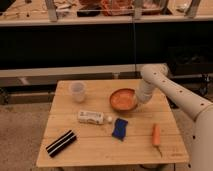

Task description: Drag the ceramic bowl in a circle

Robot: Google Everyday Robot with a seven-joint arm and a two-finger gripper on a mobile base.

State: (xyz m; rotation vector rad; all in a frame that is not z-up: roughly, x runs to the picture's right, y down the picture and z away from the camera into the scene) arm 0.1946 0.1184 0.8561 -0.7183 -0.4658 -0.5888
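The ceramic bowl (123, 99) is orange-terracotta, round and shallow. It is held tilted by its rim just above the wooden table (100, 150), right of centre and toward the back. My gripper (138, 98) reaches down from the white arm (170, 90) on the right and sits at the bowl's right rim, holding it. The gripper's tip is hidden against the rim.
A translucent white cup (77, 91) stands at the back left. A white bottle (92, 117) lies on its side in front of the bowl, with a blue sponge (119, 128) beside it. A carrot (156, 135) lies front right and a black striped block (61, 143) front left. A dark shelf runs behind the table.
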